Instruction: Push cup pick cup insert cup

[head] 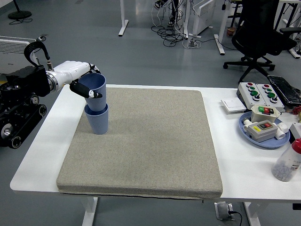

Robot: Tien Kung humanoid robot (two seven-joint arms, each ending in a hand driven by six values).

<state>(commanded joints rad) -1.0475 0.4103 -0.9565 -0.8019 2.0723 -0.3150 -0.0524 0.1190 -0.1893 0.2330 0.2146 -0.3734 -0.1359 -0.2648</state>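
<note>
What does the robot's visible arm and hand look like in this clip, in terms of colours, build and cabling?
Only the left arm shows. The left arm is black, built of chunky segments with round joint housings and small bolts. A black cable loops up over the wrist. The left hand has a glossy white shell on its back, with dark fingers; one fingertip shows a small white patch.

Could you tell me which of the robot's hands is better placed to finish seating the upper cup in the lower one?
The left. The left hand already grips the upper blue cup, whose base sits in the lower blue cup on the grey mat. No right hand is in view.
</note>
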